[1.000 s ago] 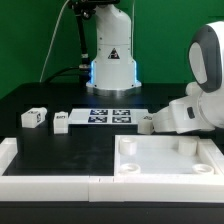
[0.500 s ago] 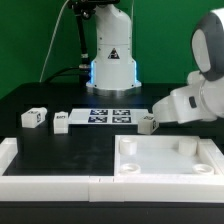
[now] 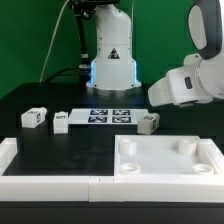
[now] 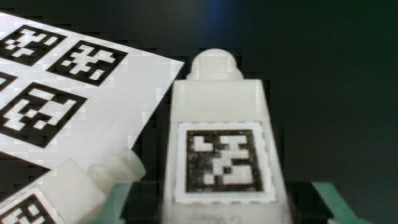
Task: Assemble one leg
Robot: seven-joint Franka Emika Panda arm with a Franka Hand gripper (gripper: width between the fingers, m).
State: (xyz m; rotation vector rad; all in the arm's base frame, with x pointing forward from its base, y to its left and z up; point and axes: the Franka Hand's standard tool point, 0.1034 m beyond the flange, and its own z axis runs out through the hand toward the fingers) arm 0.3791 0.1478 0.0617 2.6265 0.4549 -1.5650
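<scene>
Hovered at two o'clock in the exterior view, arm [image 3: 190, 85] angled down over the table [image 3: 60, 150]. Held the gripper [image 4: 222, 203] partly closed, clasping a leg. Had another leg [image 3: 148, 122] on the table at seven o'clock from the arm, just beside the marker board [image 3: 110, 115], untouched by the fingers [image 4: 118, 195].

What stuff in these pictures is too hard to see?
- Exterior view: the tag on the leftmost leg is too small to read.
- Wrist view: the nearest leg is blurry and cut off by the picture's edge.
- Wrist view: the marker board runs off the edge.
- Exterior view: the arm runs off the edge.
</scene>
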